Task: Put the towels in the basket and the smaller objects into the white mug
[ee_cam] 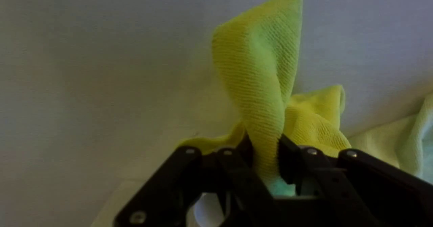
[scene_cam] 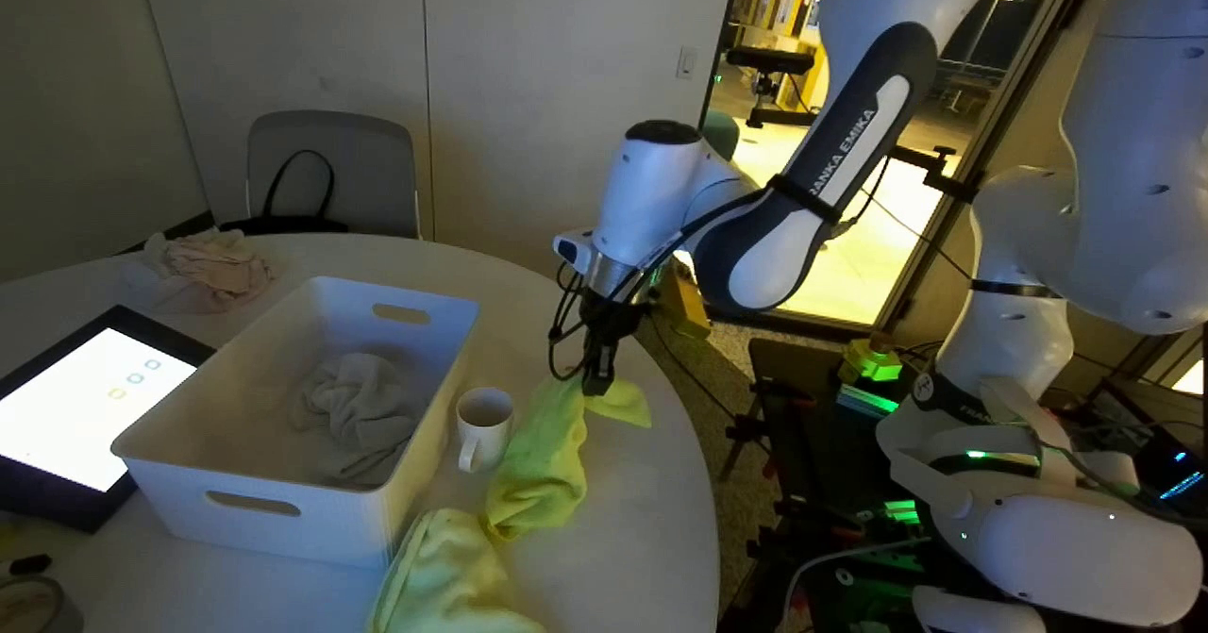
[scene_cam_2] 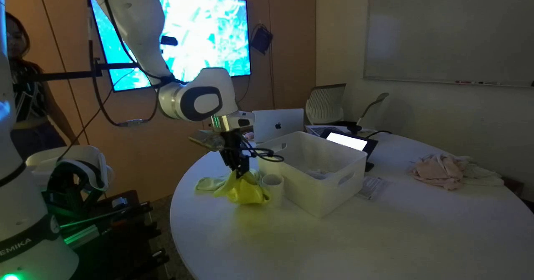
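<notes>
My gripper (scene_cam: 597, 383) is shut on a yellow towel (scene_cam: 543, 463), with a fold pinched between the fingers in the wrist view (ee_cam: 265, 149). The towel's lower part rests on the table beside the white mug (scene_cam: 483, 425). The mug stands upright against the basket's near side and also shows in an exterior view (scene_cam_2: 273, 188). The white basket (scene_cam: 274, 524) holds a crumpled whitish towel (scene_cam: 363, 407). A pale yellow-green towel (scene_cam: 448, 576) lies on the table beside the yellow one. Pink and white towels (scene_cam_2: 442, 171) lie in a heap beyond the basket. The mug's contents are hidden.
A lit tablet (scene_cam: 85, 407) lies beside the basket. A small black object (scene_cam: 30, 565) and a round object (scene_cam: 33, 607) sit near it. A silver laptop (scene_cam_2: 278, 125) stands behind the basket. A clear packet (scene_cam_2: 371, 187) lies by the basket. The round table's edge (scene_cam: 714, 520) is near the gripper.
</notes>
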Robot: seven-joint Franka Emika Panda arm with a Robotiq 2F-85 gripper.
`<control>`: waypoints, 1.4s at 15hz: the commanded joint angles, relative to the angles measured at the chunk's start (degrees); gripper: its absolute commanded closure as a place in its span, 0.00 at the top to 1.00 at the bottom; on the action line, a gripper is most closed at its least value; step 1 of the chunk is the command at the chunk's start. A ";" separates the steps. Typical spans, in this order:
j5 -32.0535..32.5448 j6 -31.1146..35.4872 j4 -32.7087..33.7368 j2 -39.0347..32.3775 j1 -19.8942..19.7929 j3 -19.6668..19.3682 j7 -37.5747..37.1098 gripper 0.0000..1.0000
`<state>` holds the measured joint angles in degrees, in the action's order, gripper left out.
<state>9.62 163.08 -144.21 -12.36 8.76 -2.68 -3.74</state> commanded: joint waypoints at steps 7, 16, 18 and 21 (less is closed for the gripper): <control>6.74 -8.38 -6.00 23.19 -3.42 3.00 -8.11 0.03; 5.63 -15.55 -3.23 30.45 -7.19 8.25 -9.30 0.03; 5.64 -16.43 -1.74 30.55 -7.81 9.09 -10.50 0.03; 5.65 -18.55 1.17 29.88 -8.40 10.22 -11.89 0.03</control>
<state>15.40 147.96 -146.36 17.31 1.58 5.69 -13.89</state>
